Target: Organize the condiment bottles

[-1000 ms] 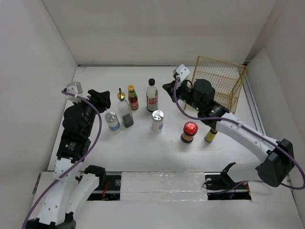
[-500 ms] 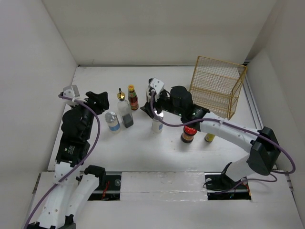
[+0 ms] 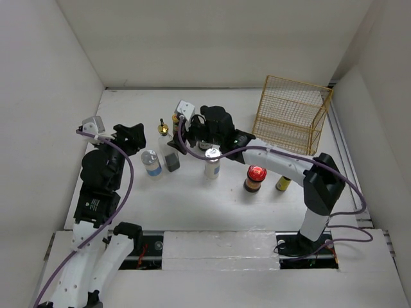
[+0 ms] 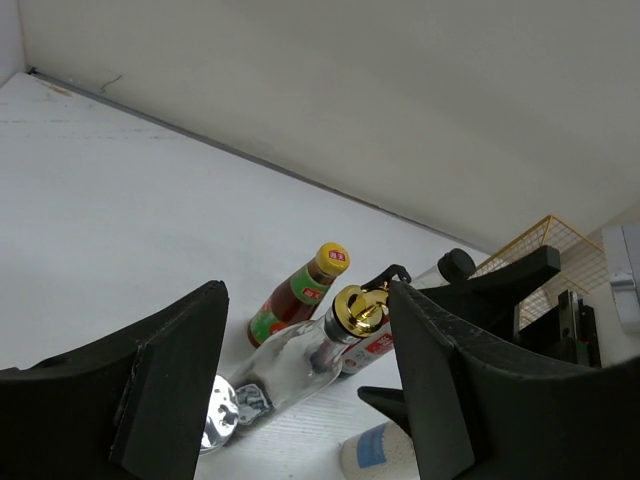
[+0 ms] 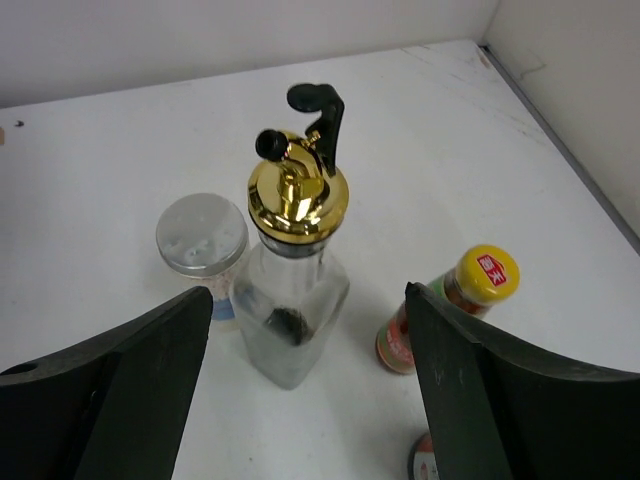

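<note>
The condiment bottles stand mid-table. A gold-capped clear bottle [image 3: 168, 154] [image 5: 293, 300] [image 4: 300, 365] stands beside a yellow-capped red-labelled bottle [image 5: 470, 300] [image 4: 300, 295]. Two silver-lidded, blue-labelled bottles [image 3: 151, 162] [image 3: 212, 160] stand nearer. A red-lidded dark jar [image 3: 255, 176] and a small yellow-labelled bottle [image 3: 282, 183] are to the right. My right gripper [image 3: 183, 136] [image 5: 307, 295] is open, raised just right of the gold-capped bottle and facing it, holding nothing. My left gripper [image 3: 133, 136] [image 4: 305, 300] is open and empty, left of the bottles. The right arm hides most of the black-capped bottle.
A gold wire basket [image 3: 292, 115] stands at the back right. White walls close in the table on the left, back and right. The right arm [image 3: 276, 157] stretches across the table above the bottles.
The right arm has swung left from beside the basket to just right of the gold-capped bottle. The left arm has shifted only slightly.
</note>
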Robot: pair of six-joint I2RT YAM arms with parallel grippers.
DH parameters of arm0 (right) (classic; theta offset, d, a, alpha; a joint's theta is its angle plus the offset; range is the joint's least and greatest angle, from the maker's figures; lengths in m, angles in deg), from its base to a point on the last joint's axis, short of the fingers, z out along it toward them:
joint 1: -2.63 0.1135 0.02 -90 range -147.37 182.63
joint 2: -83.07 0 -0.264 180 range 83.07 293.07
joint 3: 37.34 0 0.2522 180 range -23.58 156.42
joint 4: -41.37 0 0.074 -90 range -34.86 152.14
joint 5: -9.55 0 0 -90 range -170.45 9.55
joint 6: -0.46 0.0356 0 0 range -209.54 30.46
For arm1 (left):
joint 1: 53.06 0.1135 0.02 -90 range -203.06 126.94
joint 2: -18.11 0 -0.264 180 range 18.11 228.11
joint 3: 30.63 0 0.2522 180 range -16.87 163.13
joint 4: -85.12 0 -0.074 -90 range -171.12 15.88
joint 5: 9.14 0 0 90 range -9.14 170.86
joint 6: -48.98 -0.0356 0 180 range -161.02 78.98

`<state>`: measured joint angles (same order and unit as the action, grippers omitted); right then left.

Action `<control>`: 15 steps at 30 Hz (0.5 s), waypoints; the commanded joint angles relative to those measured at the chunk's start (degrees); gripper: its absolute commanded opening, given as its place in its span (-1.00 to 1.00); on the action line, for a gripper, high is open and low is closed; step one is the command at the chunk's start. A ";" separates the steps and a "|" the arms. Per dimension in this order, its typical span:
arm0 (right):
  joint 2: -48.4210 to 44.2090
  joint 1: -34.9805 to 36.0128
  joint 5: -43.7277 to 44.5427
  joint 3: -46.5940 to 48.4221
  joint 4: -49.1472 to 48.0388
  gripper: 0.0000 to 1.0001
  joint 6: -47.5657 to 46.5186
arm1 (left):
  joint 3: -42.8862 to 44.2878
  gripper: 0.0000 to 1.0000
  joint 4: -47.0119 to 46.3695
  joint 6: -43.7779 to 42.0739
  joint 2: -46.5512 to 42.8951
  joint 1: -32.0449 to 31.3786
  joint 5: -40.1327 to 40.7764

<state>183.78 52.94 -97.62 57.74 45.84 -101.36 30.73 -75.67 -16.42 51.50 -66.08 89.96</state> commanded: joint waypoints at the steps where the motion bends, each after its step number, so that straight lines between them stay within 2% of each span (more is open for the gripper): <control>1: 1.42 0.32 -4.71 4.37 -3.71 0.67 0.21 | 0.05 0.22 -2.46 0.27 -0.52 0.10 0.48; 4: 2.82 0.32 -5.85 4.47 -7.12 0.70 1.44 | 0.04 0.22 -2.47 0.27 -0.43 0.10 0.48; 15: 9.60 0.32 -6.91 12.20 -9.07 0.67 1.97 | 0.04 0.22 -2.55 0.80 -0.42 0.10 -0.58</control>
<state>192.78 52.96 -103.00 66.52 41.07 -100.05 30.73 -75.71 -16.07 51.41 -66.08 89.92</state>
